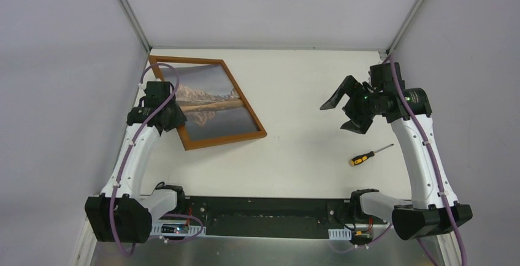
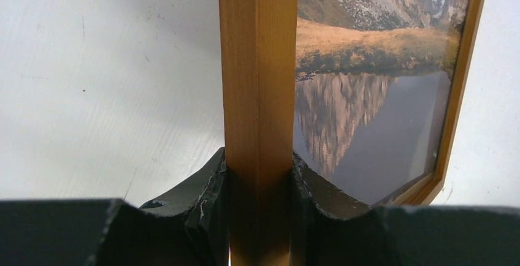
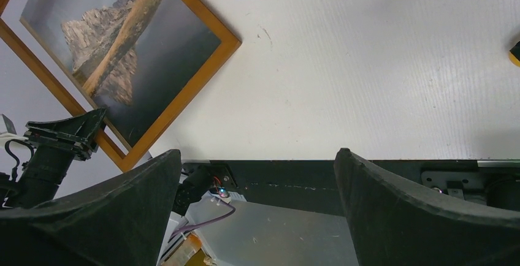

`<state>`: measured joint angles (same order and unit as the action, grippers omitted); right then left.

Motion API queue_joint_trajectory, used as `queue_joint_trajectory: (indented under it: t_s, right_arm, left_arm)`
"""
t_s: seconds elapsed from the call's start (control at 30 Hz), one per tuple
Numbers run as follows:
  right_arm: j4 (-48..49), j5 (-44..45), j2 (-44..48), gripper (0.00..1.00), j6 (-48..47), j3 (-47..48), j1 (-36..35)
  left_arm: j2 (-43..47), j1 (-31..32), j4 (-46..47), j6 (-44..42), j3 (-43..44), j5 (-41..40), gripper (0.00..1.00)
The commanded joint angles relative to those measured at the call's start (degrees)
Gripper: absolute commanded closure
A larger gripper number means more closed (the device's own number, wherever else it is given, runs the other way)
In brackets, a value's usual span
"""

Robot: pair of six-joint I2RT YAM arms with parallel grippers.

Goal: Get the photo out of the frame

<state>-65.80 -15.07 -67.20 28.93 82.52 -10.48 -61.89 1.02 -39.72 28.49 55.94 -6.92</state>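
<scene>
The orange-brown wooden frame (image 1: 257, 132) is tilted, its left side held up, at the back left of the table, face up, with the mountain-and-lake photo (image 1: 211, 102) come away from its left rail. My left gripper (image 1: 170, 119) is shut on the frame's left side rail (image 2: 257, 94), one finger on each side of the wood; the photo (image 2: 368, 82) shows just right of the rail. My right gripper (image 1: 344, 108) is open and empty, held above the table at the right, well apart from the frame. The right wrist view shows the frame (image 3: 202, 70) and photo (image 3: 122, 51) at upper left.
A screwdriver (image 1: 368, 154) with a yellow-and-black handle lies on the table right of centre, below my right gripper. Grey walls close the table at the back and both sides. The black base rail (image 1: 270, 208) runs along the near edge.
</scene>
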Motion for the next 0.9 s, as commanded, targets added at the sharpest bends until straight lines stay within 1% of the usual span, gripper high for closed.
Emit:
queue_joint_trajectory:
  t_s: [0.0, 0.07, 0.33, 0.47, 0.57, 0.67, 0.73, 0.83, 0.87]
  right_arm:
    - [0.45, -0.75, 0.1, 0.01, -0.89, -0.67, -0.58]
    - [0.49, -0.75, 0.14, 0.01, -0.89, -0.89, -0.59]
    - [0.65, -0.7, -0.25, 0.01, -0.93, -1.0, -0.99]
    - [0.83, -0.5, -0.55, 0.01, -0.89, -1.02, -1.24]
    - [0.84, -0.4, -0.63, 0.01, -0.89, -1.21, -1.39]
    - [0.8, -0.27, -0.74, 0.01, -1.02, -1.3, -1.49]
    - [0.8, -0.15, -0.83, 0.01, -1.11, -1.5, -1.6]
    - [0.59, -0.2, -0.98, 0.01, -1.24, -1.49, -1.71]
    - [0.51, -0.22, -1.07, 0.01, -1.31, -1.44, -1.73]
  left_arm:
    - [0.2, -0.67, -1.86, -3.81, -0.86, -3.55, 1.0]
    - [0.19, -1.77, -1.91, -4.26, -1.02, -3.96, 1.0]
    - [-0.25, -1.9, -2.43, -4.97, -0.61, -4.06, 0.97]
    - [-0.54, -1.9, -2.46, -5.49, -0.57, -4.62, 1.0]
    - [-0.79, -1.9, -2.4, -6.95, -0.44, -4.85, 1.0]
    - [-1.27, -1.88, -1.81, -10.42, 0.0, -3.62, 1.0]
    - [-1.64, -2.03, 0.15, -14.15, -0.33, -0.65, 1.0]
    - [-3.61, -2.09, 2.87, -22.0, -0.52, 9.43, 1.0]
    - [-4.49, -2.07, 3.08, -24.58, -0.28, 11.39, 1.0]
